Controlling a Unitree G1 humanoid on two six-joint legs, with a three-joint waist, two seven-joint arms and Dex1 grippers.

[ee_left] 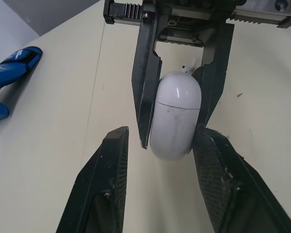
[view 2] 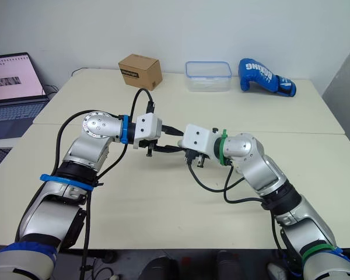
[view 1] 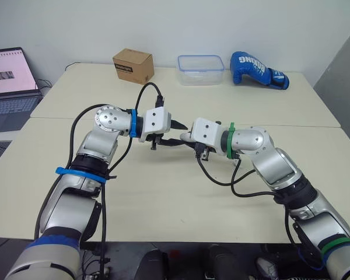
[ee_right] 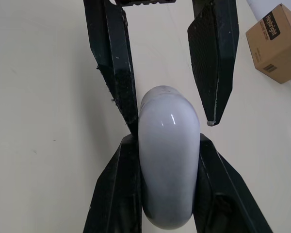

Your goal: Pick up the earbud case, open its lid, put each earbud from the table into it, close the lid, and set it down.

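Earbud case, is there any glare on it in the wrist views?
Right wrist view: one small bright streak on the earbud case, otherwise evenly lit. Left wrist view: no harsh glare, just a soft sheen at its rounded end; smudges show.

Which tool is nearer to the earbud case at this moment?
Right. The right tool is clamped on the earbud case, gripping it on both sides. The left tool is open, its fingers straddling the case's other end; contact there is unclear.

One earbud case [ee_left: 174,116], one earbud [ee_left: 186,66] (partly hidden), one box [view 1: 133,65], one container [view 1: 200,69], one glove [view 1: 258,69], one laptop [view 1: 9,81].
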